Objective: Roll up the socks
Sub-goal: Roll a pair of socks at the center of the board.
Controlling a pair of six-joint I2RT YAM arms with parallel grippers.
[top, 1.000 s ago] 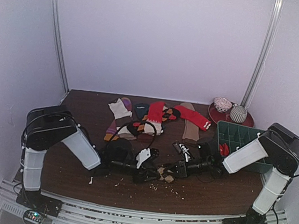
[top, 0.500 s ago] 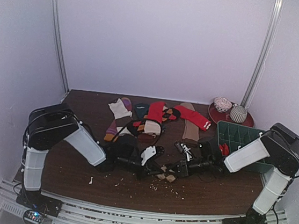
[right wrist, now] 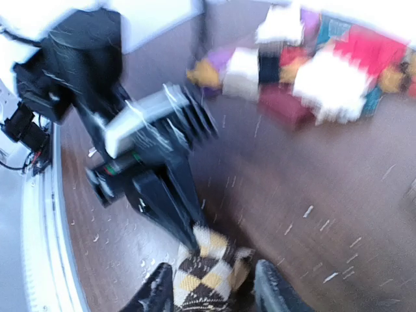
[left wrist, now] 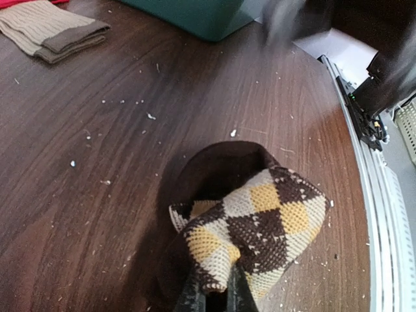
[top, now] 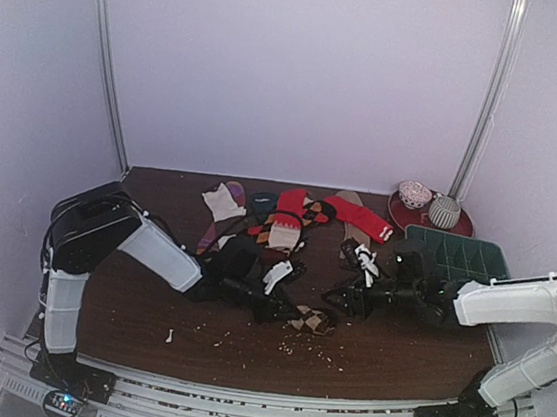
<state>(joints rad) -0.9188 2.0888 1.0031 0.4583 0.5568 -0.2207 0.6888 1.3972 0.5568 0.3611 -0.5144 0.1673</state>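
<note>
We find the left gripper (top: 292, 315) low over the near middle of the tabletop (top: 127, 302), its jaws clamped on the dark brown argyle sock (top: 315, 320). In the left wrist view the fingers (left wrist: 192, 299) pinch the near end of the folded bundle, and the rest of the bundle rests on the wood. The right gripper (top: 336, 300) sits just beside the argyle sock, on the side toward the right edge, with its jaws standing apart. The right wrist view shows the argyle sock between its two fingers (right wrist: 158, 292) (that view is blurred, so we cannot tell whether either finger touches the cloth). The red sock (top: 358, 217) lies flat near the far edge, right of the middle, with its white-and-red striped cuff toward the right edge, well apart from both grippers. A tan sock (top: 353, 241) lies just beside it. A pile of socks (top: 257, 216) in mixed colours occupies the middle of the far edge. A green tray (top: 459, 254) stands at the right edge, and a red plate (top: 399, 214) at the far right corner carries two rounded patterned bundles. Pale crumbs (top: 293, 349) are scattered near the near edge.
</note>
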